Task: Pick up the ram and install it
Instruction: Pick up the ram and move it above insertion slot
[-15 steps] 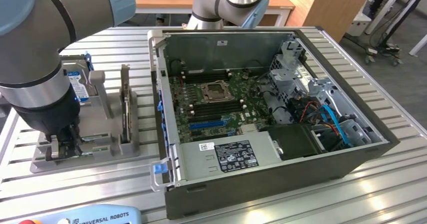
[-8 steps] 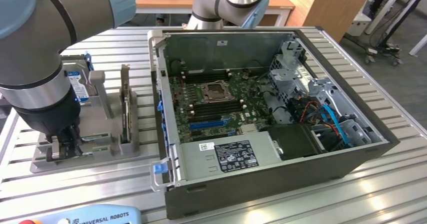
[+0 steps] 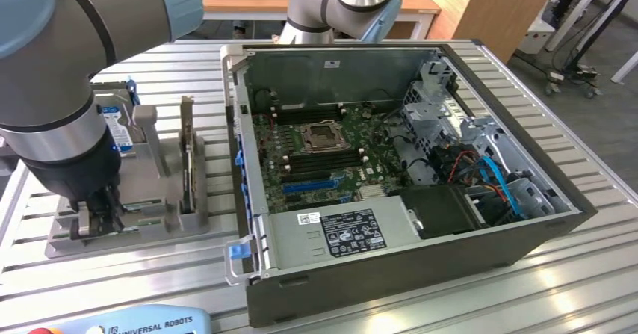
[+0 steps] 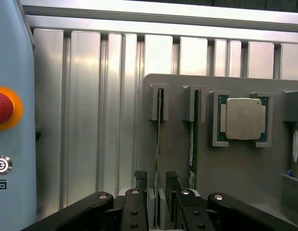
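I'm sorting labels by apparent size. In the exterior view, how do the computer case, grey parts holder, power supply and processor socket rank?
1. computer case
2. grey parts holder, partly hidden by the arm
3. power supply
4. processor socket

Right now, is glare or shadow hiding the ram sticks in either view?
Wrist view: hard glare on the table slats, yet the grey holder is evenly lit, and the ram between the fingers of the open gripper stands out edge-on. Exterior view: reflections on the table beside the computer case, whose inside is dim; the arm covers part of the holder.
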